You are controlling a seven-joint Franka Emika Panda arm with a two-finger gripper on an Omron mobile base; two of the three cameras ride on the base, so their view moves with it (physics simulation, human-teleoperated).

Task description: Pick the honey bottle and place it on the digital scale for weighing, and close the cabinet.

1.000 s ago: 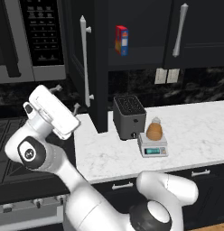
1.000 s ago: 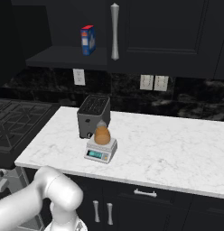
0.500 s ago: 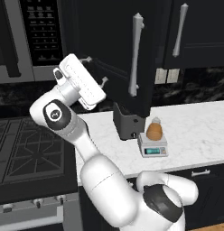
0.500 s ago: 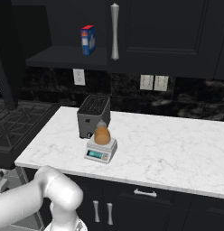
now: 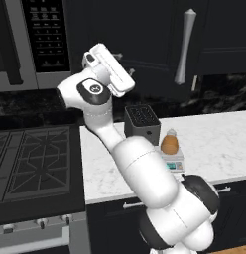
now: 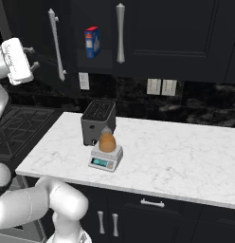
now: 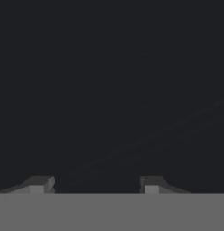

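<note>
I am counting one honey bottle (image 6: 107,142), sitting upright on the one digital scale (image 6: 105,158), which is resting on the white counter (image 6: 176,156) just in front of the single toaster (image 6: 97,121). One red, blue and yellow box (image 6: 92,42) is standing inside the cabinet (image 6: 167,33). My gripper (image 7: 95,184) is facing a dark panel, fingers parted with nothing between them.

The arm (image 5: 140,173) is raised high, bent sharply at the elbow. The gripper (image 7: 95,184) is held with its jaws apart, nothing between them.
</note>
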